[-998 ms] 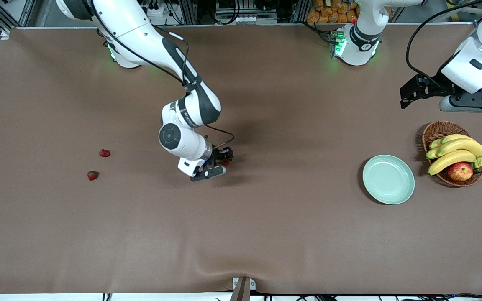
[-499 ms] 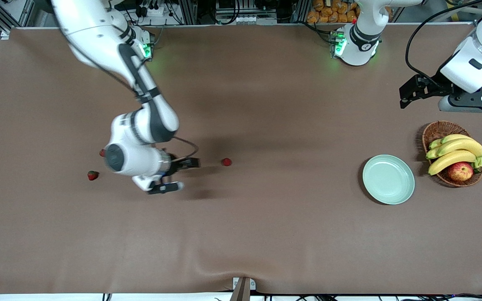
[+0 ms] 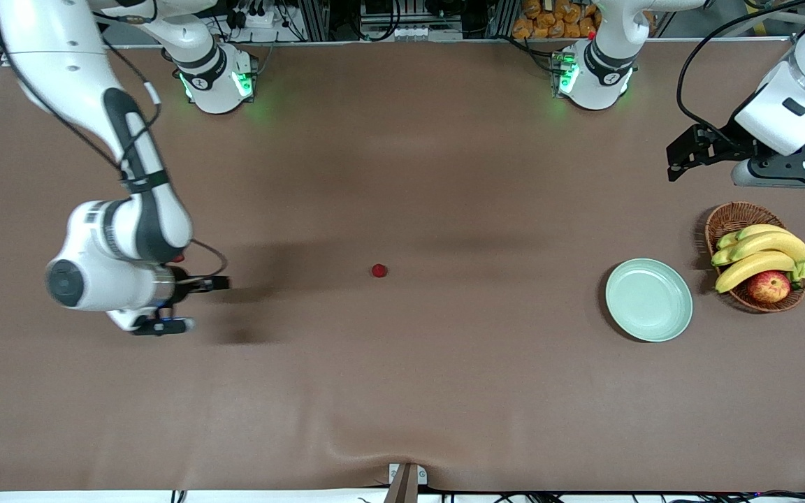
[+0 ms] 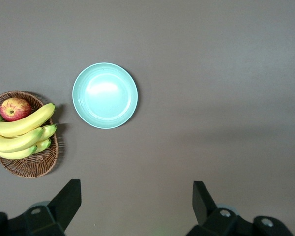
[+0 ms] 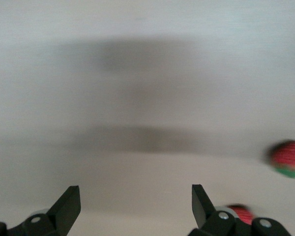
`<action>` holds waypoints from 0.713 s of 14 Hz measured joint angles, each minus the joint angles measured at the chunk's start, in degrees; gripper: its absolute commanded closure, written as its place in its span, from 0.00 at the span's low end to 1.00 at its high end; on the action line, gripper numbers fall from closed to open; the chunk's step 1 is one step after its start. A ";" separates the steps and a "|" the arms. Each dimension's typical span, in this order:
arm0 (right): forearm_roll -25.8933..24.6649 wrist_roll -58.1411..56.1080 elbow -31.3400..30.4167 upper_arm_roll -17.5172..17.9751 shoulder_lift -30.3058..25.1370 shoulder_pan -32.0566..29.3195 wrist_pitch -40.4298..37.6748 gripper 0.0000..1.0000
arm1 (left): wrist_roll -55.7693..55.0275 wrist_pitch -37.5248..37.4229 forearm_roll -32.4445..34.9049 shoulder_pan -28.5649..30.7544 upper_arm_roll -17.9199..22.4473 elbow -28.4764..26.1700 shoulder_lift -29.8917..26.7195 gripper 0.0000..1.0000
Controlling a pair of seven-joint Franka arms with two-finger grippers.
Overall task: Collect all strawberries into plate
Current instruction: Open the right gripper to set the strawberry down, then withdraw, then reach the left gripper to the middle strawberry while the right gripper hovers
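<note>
A brown table point(image 3: 402, 391) carries no readable brand, label or writing in any view. The right arm reaches down to its own end of the table, where the right gripper point(image 3: 187, 304) hangs low with its jaws spread wide and nothing between them; the arm's white wrist covers most of the ground there. In the right wrist view two strawberries show close by that gripper, one with a green cap point(image 5: 287, 159) and a second, blurred one point(image 5: 242, 212) partly hidden by a fingertip; from the front only a red sliver point(image 3: 177, 258) peeks out at the wrist's edge. A third strawberry point(image 3: 378, 270) lies alone on bare cloth near the table's middle, well apart from the plate. The left arm waits, its left gripper point(image 3: 685, 155) held high over the left arm's end of the table, jaws wide apart and empty. Under it, the wicker basket point(image 3: 731, 220) holds bananas point(image 3: 759, 253) and an apple point(image 3: 768, 286). Just beside the basket, toward the table's middle, the pale green plate point(image 3: 648, 300) holds no berries.
</note>
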 measured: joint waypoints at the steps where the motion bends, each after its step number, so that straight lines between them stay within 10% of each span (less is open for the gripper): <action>1: -2.24 -0.18 -0.19 0.01 0.00 -1.68 0.39 0.00 | 0.00 0.00 0.00 0.00 0.00 0.00 0.00 0.00; 10: -10.24 -0.19 -1.75 -0.04 3.42 -8.06 10.11 0.00 | -0.47 4.32 -3.15 -1.62 -0.89 -0.16 5.39 0.00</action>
